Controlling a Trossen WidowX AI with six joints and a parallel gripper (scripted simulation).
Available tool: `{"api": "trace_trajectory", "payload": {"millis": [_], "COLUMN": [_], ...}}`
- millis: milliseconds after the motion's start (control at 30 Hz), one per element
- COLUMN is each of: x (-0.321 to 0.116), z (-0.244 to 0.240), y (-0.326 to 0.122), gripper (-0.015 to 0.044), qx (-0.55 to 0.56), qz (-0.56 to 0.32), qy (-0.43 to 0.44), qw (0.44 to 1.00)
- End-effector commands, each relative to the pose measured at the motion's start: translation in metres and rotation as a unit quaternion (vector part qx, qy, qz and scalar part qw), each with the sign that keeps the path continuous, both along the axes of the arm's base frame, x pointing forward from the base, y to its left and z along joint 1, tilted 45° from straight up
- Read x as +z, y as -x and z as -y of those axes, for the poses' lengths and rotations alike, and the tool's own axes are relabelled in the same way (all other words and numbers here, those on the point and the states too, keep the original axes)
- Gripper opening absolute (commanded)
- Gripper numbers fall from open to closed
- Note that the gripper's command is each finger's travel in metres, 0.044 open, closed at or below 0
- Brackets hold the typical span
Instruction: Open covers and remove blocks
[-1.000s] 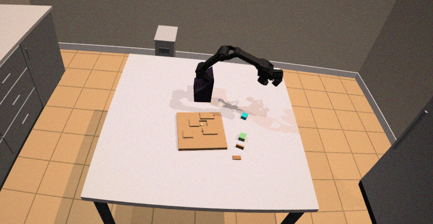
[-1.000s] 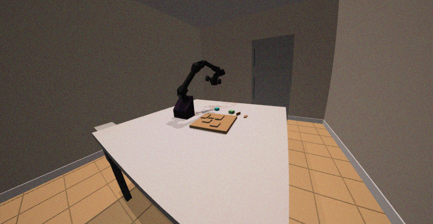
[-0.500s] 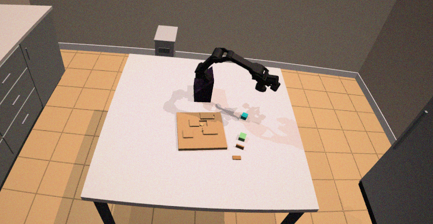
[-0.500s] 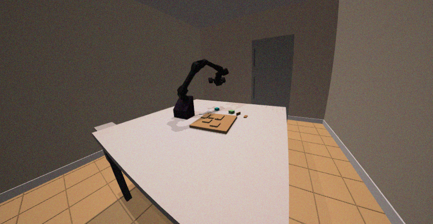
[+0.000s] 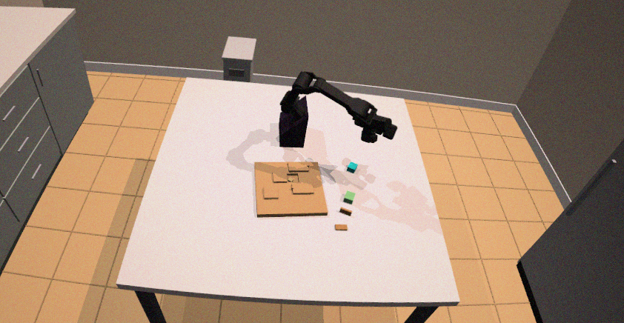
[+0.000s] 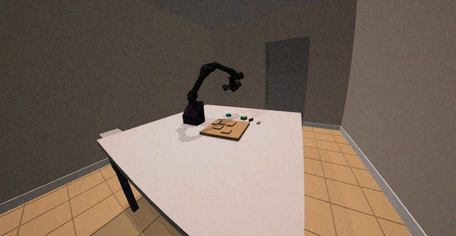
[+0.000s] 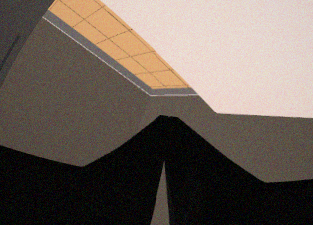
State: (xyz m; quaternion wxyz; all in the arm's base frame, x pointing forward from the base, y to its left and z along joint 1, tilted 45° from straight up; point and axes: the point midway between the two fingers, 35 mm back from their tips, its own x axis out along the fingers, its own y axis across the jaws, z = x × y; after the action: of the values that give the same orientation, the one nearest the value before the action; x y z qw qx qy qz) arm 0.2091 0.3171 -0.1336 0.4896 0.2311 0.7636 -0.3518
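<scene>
The puzzle board [image 5: 287, 207] [image 6: 241, 129] lies flat on the table. Flat wooden covers show on it: one nearest the arm's base [image 5: 299, 167] [image 6: 216, 122], one at centre left [image 5: 279, 177] [image 6: 218, 127], one at centre right [image 5: 302, 189] [image 6: 231, 123], and one at front left [image 5: 270, 193] [image 6: 226, 131]. A small recess shows between them; its inside is unclear. A teal block [image 5: 352, 167] [image 6: 228, 115] and a green block [image 5: 349, 196] [image 6: 243, 117] rest on the table right of the board. My gripper [image 7: 167, 125] is shut and empty, high above the table's right side.
A dark-sided brown piece [image 5: 345, 211] [image 6: 251, 119] and a flat orange-brown piece [image 5: 341, 227] [image 6: 258, 122] lie on the table in front of the green block, clear of the board. The arm's base [image 5: 293, 130] [image 6: 193, 113] stands behind the board.
</scene>
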Motion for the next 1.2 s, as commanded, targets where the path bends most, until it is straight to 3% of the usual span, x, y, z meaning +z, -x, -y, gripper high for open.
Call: {"api": "trace_trajectory", "payload": {"millis": [0, 1167], "x": [0.008, 0.070], "z": [0.013, 0.157], "y": [-0.017, -0.128], "gripper": [0.0000, 0.0000], "qx": [0.026, 0.227], "qz": [0.024, 0.163], "qy": [-0.008, 0.035], "qw": [0.999, 0.959]}}
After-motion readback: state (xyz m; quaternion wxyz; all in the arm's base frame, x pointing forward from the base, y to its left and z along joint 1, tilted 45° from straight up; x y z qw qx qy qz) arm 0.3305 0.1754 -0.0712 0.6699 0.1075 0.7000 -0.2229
